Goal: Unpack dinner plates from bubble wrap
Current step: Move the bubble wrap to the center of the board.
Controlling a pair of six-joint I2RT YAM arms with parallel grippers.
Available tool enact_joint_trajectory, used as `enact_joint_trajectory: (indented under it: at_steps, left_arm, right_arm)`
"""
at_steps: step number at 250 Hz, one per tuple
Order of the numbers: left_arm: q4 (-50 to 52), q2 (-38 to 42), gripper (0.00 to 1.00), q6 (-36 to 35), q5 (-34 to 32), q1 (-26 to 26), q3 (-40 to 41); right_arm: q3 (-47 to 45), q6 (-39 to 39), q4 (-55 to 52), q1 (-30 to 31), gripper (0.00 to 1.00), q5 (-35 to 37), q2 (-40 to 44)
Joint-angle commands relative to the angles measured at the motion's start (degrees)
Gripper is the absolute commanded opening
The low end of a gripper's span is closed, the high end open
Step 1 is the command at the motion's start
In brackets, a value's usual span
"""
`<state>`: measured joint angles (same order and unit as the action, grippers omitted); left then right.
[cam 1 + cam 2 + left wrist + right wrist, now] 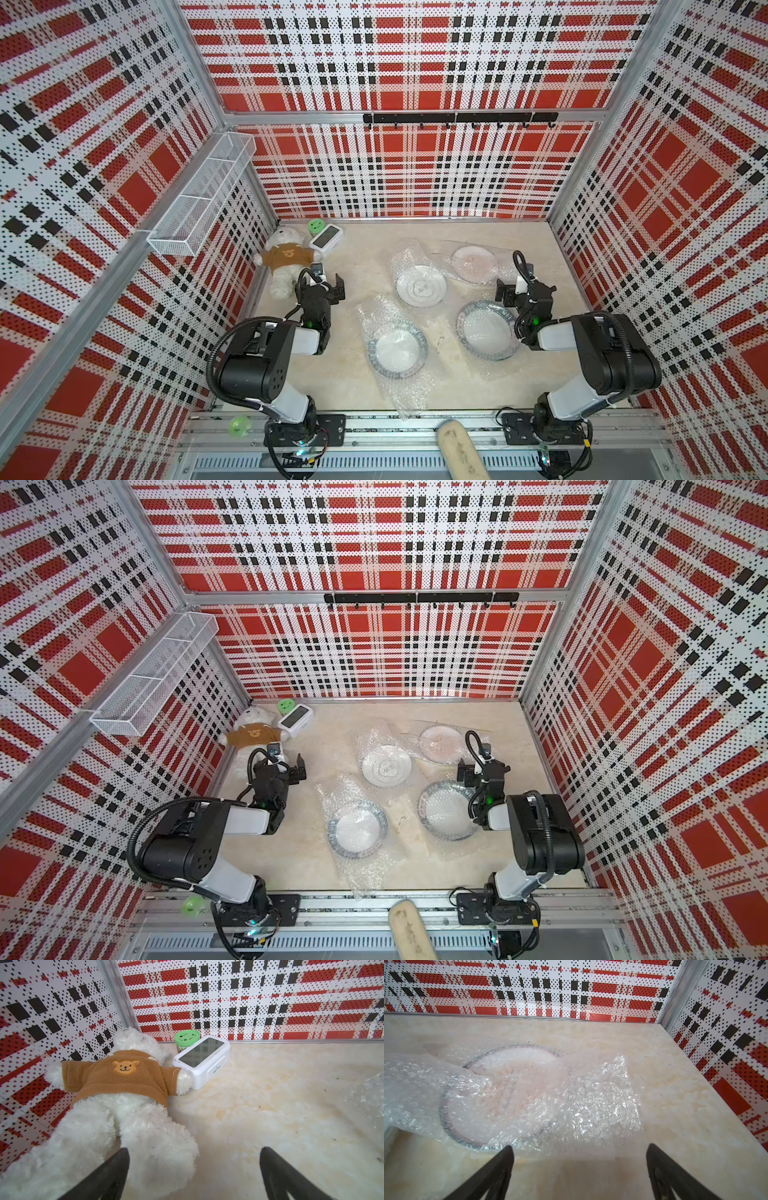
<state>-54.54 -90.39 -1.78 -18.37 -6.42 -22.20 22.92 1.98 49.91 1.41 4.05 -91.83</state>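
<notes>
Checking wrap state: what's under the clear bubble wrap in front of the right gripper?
A round white plate with pinkish-red marking, dark rim line visible, shows through the clear crinkly bubble wrap. The bubbles blur the marking's detail; whether wrap also runs beneath the plate is hidden.

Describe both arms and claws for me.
The left arm and right arm match: black rounded joint housings, white links, black ribbed cable hoses, a green light near each wrist. The left claw and right claw are black and tapered.
</notes>
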Motion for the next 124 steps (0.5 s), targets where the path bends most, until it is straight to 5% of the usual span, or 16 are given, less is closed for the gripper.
enact_joint_trajectory:
  at_steps: [1,124]
  left_arm:
    - [-0.48,-0.14,0.99,0.2,0.4,0.34,-0.48]
    - [-0.82,-0.1,1.0,0.2,0.3,0.18,-0.3]
  right_arm:
    - [0.39,0.83,2.39,-0.17,1.0,-0.52,0.56]
    - [0.32,0.83,2.59,-0.16,1.0,-0.53,0.6]
